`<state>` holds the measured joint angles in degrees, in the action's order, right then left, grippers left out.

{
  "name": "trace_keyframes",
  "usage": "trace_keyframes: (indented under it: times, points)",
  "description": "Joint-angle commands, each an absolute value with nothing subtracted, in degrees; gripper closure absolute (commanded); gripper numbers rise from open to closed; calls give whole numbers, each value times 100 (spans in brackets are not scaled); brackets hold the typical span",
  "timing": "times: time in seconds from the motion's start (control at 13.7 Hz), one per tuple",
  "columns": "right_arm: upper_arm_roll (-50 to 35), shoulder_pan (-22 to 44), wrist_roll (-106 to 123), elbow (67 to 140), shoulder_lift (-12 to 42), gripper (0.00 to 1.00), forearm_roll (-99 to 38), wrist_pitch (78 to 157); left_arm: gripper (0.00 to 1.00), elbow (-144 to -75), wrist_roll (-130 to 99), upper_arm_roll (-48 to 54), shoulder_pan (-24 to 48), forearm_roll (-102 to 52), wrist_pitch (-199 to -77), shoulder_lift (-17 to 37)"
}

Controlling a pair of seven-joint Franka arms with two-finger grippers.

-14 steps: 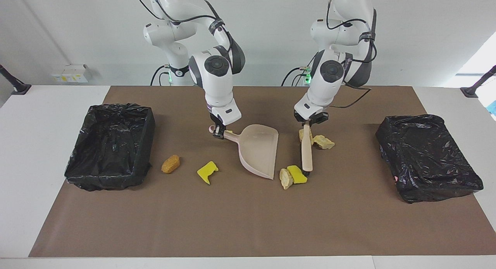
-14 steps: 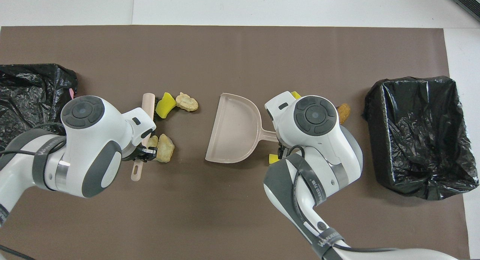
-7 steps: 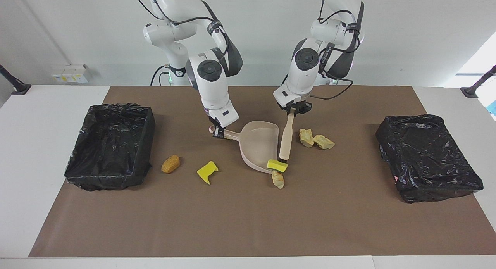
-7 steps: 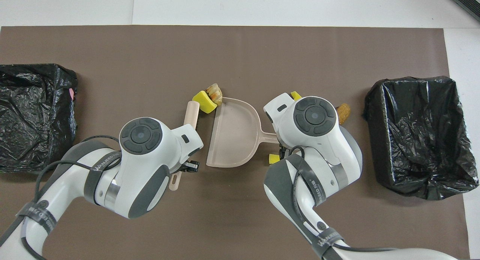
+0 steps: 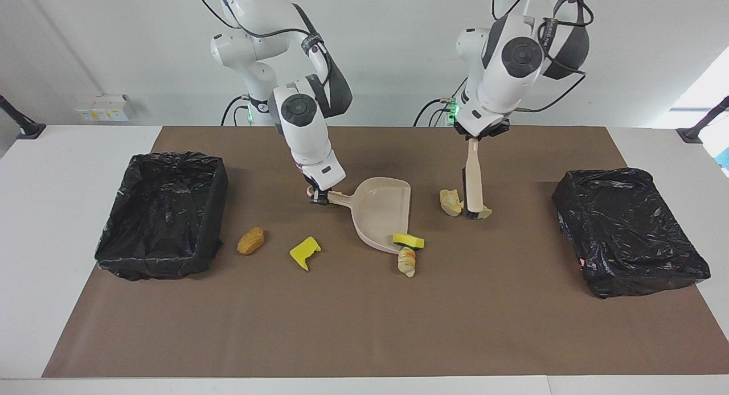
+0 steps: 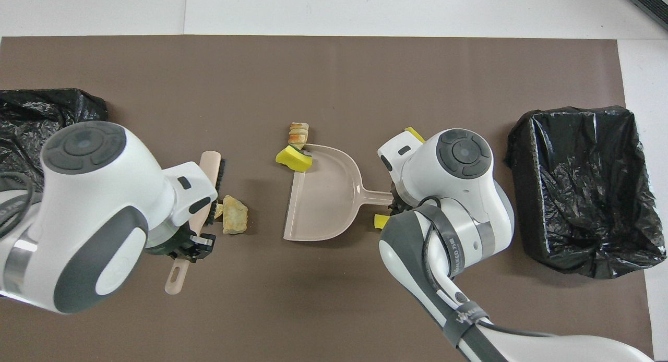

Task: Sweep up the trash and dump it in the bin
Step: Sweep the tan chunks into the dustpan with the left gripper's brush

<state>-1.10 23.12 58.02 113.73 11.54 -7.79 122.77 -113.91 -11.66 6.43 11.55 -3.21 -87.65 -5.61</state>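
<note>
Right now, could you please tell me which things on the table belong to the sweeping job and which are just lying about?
Job:
- foam scraps, yellow and tan
- brush, in the left pincer
- dustpan, handle in the right pincer
- two black-lined bins

Lying about:
- brown mat
- white box by the wall

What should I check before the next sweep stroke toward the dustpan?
1. Left gripper shut on brush: ok.
2. Right gripper shut on dustpan handle: ok.
3. Brush head down beside the two tan scraps: not ok, it is raised above the mat.
4. Dustpan mouth faces those scraps: ok.
5. Yellow sponge fully inside the pan: not ok, it sits on the lip.
6. Striped tan scrap in the pan: not ok, it lies on the mat just outside.
</note>
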Motion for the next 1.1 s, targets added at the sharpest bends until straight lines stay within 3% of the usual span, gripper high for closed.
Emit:
trace_keyframes:
  times: [0.0, 0.37, 0.59, 1.03]
  points:
    - [-149, 2294, 6012, 11496, 1143, 100, -1002, 12463, 100, -12118, -1247, 694, 582, -378, -9305, -904]
    - [-149, 2320, 6012, 11496, 1134, 100, -1002, 12445, 100, -13085, -1685, 729, 544, -387, -10133, -958]
    - [-149, 2329, 6003, 11496, 1134, 100, -1002, 12437, 100, -13438, -2677, 721, 1211, -701, -10555, -967]
    - [-149, 2329, 5985, 11496, 1134, 100, -1002, 12437, 100, -13377, -4278, 721, 2363, -1388, -11679, -651]
